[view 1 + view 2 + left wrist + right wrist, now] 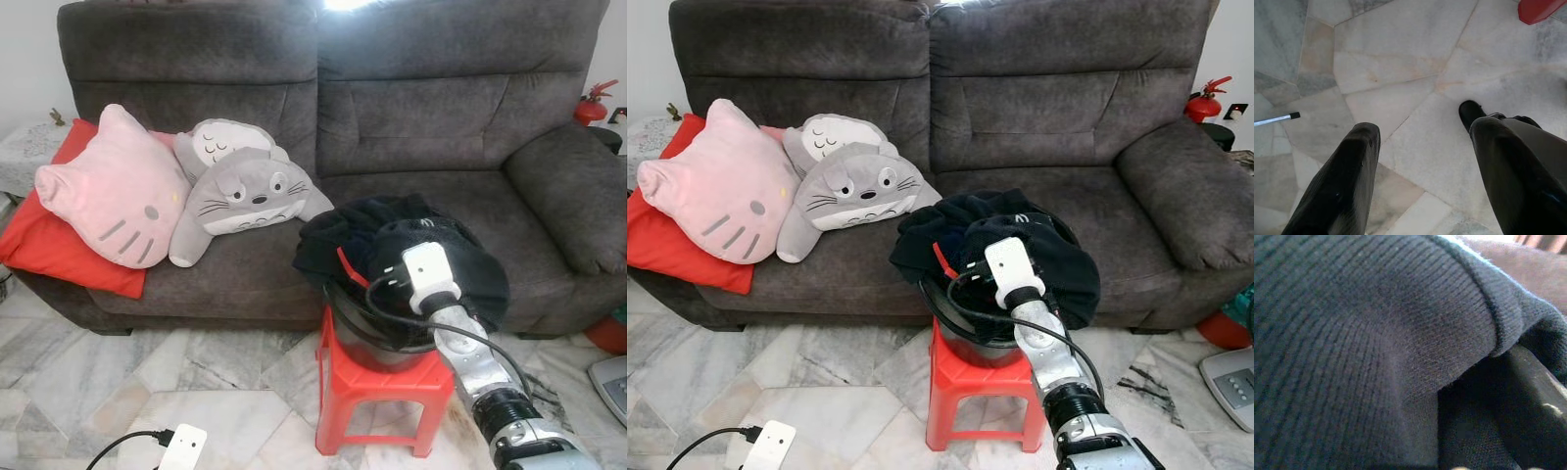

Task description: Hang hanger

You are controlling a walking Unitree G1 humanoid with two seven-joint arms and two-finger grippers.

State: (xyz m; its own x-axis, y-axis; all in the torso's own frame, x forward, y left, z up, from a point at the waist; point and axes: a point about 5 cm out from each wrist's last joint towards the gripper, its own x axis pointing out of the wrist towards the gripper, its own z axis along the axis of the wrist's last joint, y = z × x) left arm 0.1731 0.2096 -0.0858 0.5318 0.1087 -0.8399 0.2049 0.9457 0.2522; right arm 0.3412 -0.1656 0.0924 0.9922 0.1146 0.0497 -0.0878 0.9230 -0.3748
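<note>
A heap of black clothes (392, 230) lies over a dark round basket (364, 343) that stands on a red plastic stool (377, 392) in front of the sofa. A short red piece, perhaps part of a hanger (345, 265), pokes out of the heap on its left side. My right arm reaches up to the heap, and its white wrist (429, 276) rests against the fabric with the fingers buried under it. In the right wrist view, dark ribbed knit cloth (1376, 342) presses close to the lens. My left gripper (1425, 128) hangs open over the marble floor, holding nothing.
Behind the stool stands a grey sofa (411, 108). On its left half are a pink cat cushion (113, 191), a grey plush (245, 191) and a red cushion (59, 250). The white top of my left gripper, with a cable, is above the floor at the front left.
</note>
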